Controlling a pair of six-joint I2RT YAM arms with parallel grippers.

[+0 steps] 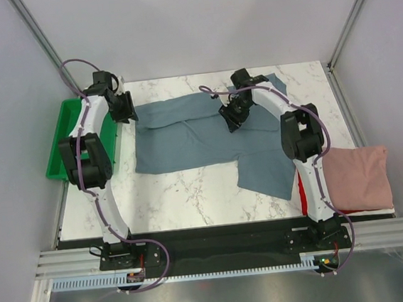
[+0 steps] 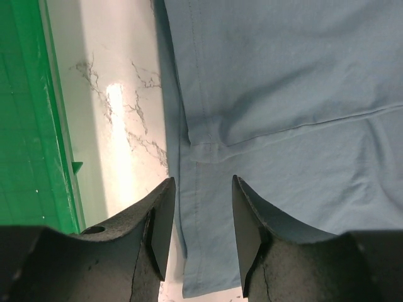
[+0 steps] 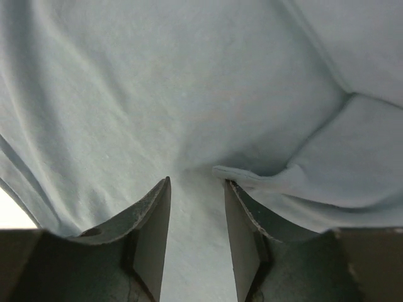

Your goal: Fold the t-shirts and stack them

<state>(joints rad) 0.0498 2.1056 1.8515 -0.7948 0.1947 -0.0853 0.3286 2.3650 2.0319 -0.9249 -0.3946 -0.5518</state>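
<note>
The large slate blue-grey t-shirt (image 1: 200,133) lies partly folded across the middle of the marble table. My left gripper (image 1: 123,110) is open above the shirt's left hem edge (image 2: 195,201), cloth showing between its fingers. My right gripper (image 1: 231,117) is open and low over the shirt's middle (image 3: 189,94), with a folded cloth edge (image 3: 252,178) at its right fingertip. The dusty pink t-shirt (image 1: 360,177) lies folded at the table's right front corner, on top of the bright red t-shirt (image 1: 302,197), of which only a strip shows.
A green plastic tray (image 1: 62,146) stands on the table at its left edge; it also shows in the left wrist view (image 2: 28,119). Bare marble (image 2: 119,107) lies between tray and shirt. Grey walls enclose the table on three sides.
</note>
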